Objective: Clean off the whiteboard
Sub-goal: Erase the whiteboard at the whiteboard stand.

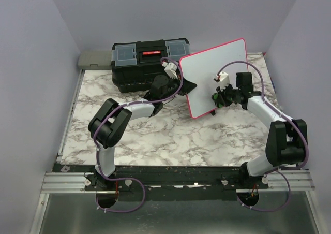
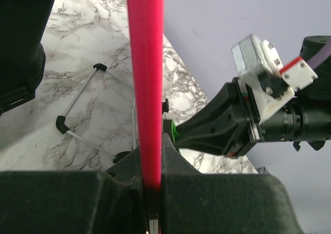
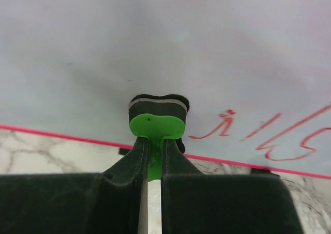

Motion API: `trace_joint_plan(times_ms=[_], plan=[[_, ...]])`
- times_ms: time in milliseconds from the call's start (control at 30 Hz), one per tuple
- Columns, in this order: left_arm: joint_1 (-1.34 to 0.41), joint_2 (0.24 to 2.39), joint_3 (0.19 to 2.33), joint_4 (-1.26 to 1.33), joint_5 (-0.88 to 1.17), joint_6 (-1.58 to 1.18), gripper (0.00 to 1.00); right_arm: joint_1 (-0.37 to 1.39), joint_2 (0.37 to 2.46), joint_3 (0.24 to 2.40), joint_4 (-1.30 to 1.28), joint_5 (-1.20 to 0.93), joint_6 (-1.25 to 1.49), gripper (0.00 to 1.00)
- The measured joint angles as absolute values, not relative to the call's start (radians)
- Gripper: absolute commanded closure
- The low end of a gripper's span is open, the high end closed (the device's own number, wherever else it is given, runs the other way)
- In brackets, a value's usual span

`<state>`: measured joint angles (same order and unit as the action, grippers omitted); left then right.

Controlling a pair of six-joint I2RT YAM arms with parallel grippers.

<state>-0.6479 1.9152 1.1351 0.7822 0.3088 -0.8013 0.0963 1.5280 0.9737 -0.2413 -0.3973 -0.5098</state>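
The whiteboard point(image 1: 212, 71), white with a pink-red rim, is held up tilted above the table's back right. My left gripper point(image 1: 184, 86) is shut on its left edge. In the left wrist view the rim point(image 2: 146, 78) runs up from between the jaws of my left gripper point(image 2: 151, 159). My right gripper point(image 1: 219, 96) is shut on a green eraser point(image 3: 156, 124), whose black felt pad presses on the whiteboard's face point(image 3: 155, 42) near the lower rim. Red handwriting point(image 3: 269, 133) lies just right of the eraser.
A black toolbox point(image 1: 147, 63) stands at the back, just left of the board. A grey flat object point(image 1: 95, 59) lies at the back left corner. A wire stand with black feet point(image 2: 77, 115) shows under the board. Lilac walls close in on three sides.
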Motion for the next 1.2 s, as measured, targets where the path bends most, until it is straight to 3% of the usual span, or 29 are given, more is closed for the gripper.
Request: trace_joint_plan(times_ms=[233,667,1033,1200], plan=[[-0.647,1.915,1.135,0.783,0.31,-0.801,1.0,0.1,1.528,0.97,-0.309,-0.498,-0.524,0.99],[-0.649,1.916,1.135,0.791,0.319,-0.809,1.0,0.037,1.526,0.913,-0.101,-0.179,-0.217,0.99],[-0.645,1.917,1.135,0.79,0.321,-0.809,1.0,0.019,1.542,0.954,-0.214,-0.445,-0.36,0.99],[-0.647,1.917,1.135,0.792,0.327,-0.817,1.0,0.03,1.46,0.86,-0.096,-0.419,-0.266,0.99]])
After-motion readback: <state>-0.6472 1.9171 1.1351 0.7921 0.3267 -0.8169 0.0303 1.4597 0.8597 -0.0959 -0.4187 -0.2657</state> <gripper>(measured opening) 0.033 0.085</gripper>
